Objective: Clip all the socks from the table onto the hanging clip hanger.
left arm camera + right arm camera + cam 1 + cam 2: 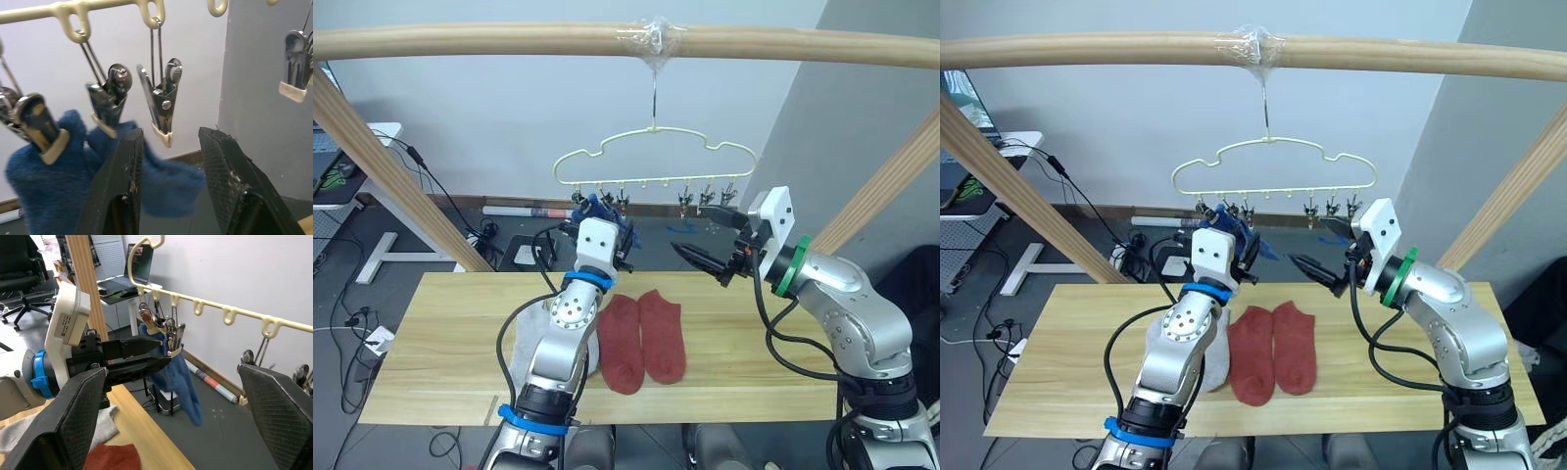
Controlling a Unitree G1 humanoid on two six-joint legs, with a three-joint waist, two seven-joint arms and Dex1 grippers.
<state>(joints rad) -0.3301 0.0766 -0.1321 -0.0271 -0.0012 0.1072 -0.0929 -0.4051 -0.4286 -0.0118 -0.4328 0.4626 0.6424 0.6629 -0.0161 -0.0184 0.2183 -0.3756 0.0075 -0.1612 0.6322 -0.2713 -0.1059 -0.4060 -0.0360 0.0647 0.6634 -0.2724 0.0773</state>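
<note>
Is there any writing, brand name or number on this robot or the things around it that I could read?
None can be read.
White sticker on the left hand's white wrist housing: lines of dark print, too small to read.
Open laptop screen on the white desk behind: lit, content too blurred to read.
Pale yellow wire clip hanger, rust red socks, light wooden table: no writing visible.

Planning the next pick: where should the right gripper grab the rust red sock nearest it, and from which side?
Probably the cuff end of the right-hand red sock, the end towards the clip hanger. It lies flat against its twin, outer edge free, so the open right gripper should come from above, on the robot's right.
</note>
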